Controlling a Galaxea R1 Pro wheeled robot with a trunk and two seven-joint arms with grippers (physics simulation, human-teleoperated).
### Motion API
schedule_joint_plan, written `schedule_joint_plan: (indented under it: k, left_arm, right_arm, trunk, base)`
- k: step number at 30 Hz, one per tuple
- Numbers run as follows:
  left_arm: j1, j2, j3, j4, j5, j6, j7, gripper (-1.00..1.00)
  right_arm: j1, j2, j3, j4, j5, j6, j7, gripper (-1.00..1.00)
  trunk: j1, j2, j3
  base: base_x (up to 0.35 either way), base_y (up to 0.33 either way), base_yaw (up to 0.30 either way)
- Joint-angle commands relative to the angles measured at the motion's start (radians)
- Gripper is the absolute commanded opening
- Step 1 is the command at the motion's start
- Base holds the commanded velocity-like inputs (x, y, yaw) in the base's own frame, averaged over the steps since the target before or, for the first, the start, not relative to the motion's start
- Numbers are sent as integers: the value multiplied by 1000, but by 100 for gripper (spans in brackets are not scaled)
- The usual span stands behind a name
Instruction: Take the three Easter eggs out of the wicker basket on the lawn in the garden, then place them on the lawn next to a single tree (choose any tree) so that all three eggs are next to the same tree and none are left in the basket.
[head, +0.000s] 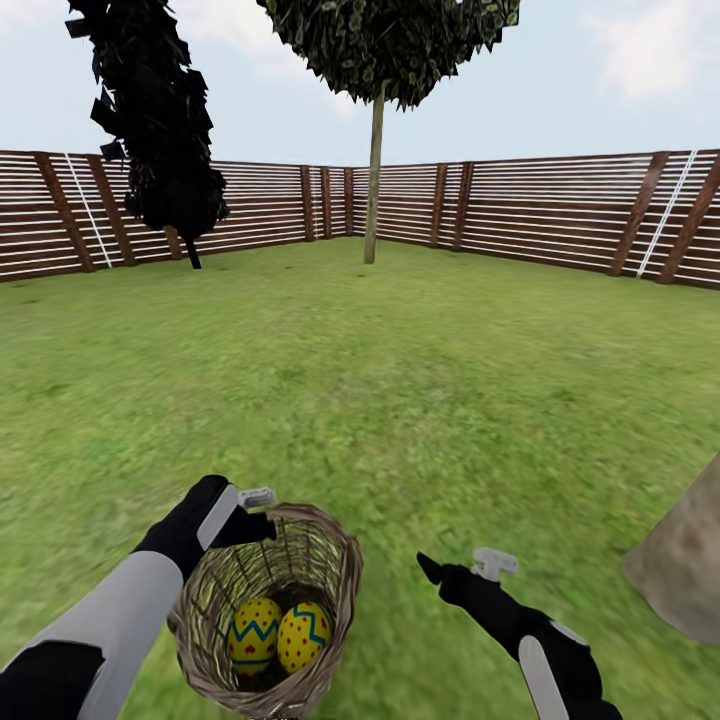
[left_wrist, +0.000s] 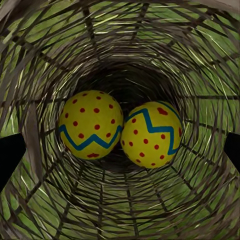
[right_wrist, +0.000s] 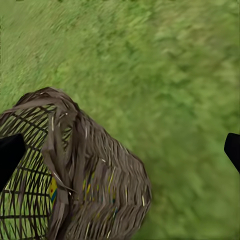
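The wicker basket (head: 330, 570) stands on the lawn (head: 420, 380) just in front of me. Two yellow Easter eggs with red dots and blue-green zigzags lie side by side at its bottom, one egg (head: 254, 632) to the left of the other egg (head: 303, 636). My left gripper (head: 262, 520) hangs open at the basket's far-left rim. Its wrist view looks straight down inside at the left egg (left_wrist: 91, 125) and the right egg (left_wrist: 151, 134). To the basket's right, my right gripper (head: 435, 572) is open and holds nothing, with the basket (right_wrist: 95, 185) beside it.
A thick pale grey-brown tree trunk (head: 680, 575) rises at the right edge, close by. Far off stand a thin-trunked tree (head: 374, 180) and a dark bushy tree (head: 150, 110) before the slatted wooden fence (head: 560, 205). Open grass lies between.
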Motion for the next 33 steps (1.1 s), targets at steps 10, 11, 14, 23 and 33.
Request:
schedule_joint_plan:
  k: [10,11,14,23,33]
  left_arm:
    - [-1,0,-43,18,10,-26,-10,100]
    - [-1,0,-44,19,10,-27,-14,100]
    - [-1,-1,-49,24,10,-30,-30,100]
    - [-1,-1,-83,29,10,-51,-42,100]
    - [-1,0,-108,31,10,-67,-63,100]
  right_arm:
    - [0,1,-8,-17,-2,6,10,100]
    - [0,1,-8,-17,-2,6,10,100]
    - [0,1,-8,-18,-2,6,10,100]
    - [0,1,-9,-17,-2,6,10,100]
    - [0,1,-9,-17,-2,6,10,100]
  trunk:
    - [38,-71,-32]
    - [42,-78,-35]
    - [54,-99,-45]
    - [75,-135,-76]
    - [79,-137,-115]
  base:
    - [0,0,0]
    - [0,0,0]
    - [0,0,0]
    - [0,0,0]
    - [0,0,0]
